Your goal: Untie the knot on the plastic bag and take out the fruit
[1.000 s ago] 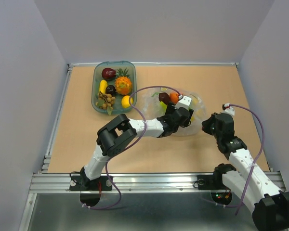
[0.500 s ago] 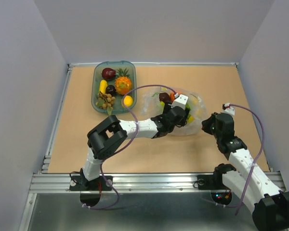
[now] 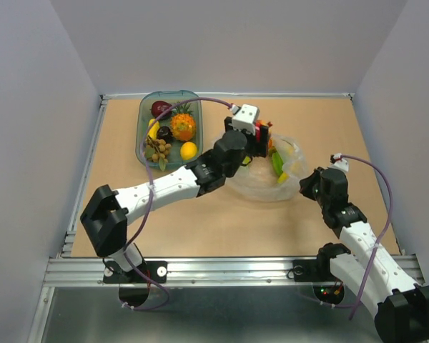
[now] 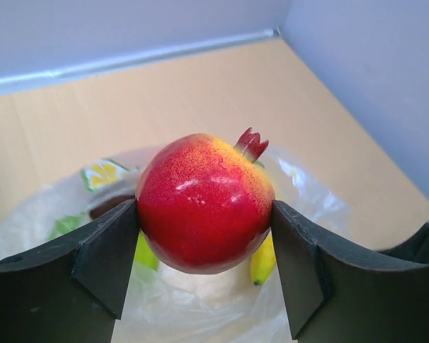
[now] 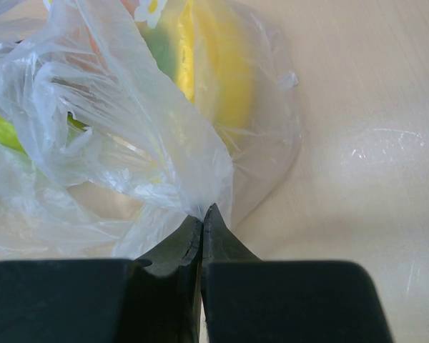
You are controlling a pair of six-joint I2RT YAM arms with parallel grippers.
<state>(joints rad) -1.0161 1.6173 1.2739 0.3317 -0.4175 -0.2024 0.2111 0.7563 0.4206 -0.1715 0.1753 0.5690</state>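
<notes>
We see the left gripper point(image 4: 204, 214) holding a round red fruit point(image 4: 200, 204) tight between its two flat black fingers point(image 4: 104, 257). The fruit is smooth and shiny, red with a yellow patch and a small pointy crown on top. It hangs just above the plastic bag point(image 3: 261, 187), over the bag's far left edge.

The bag is thin, clear and crinkly, and it lies on the tan table point(image 3: 200, 221). It has a little yellow flower print point(image 4: 102, 174) with green leaves. Inside it lie a yellow banana point(image 5: 225, 78) and a green piece point(image 3: 275, 163). The bag's top looks open, but the crinkles make that hard to tell.

The right gripper point(image 5: 202, 221) is at the bag's right side, its fingers pressed together on a pinch of the plastic. From above, the left arm point(image 3: 171, 187) hides the bag's left part.

Left of the bag stands a green see-through tray point(image 3: 139, 132) with an orange pineapple point(image 3: 183, 126), a yellow lemon point(image 3: 189, 151) and other toy fruit.
</notes>
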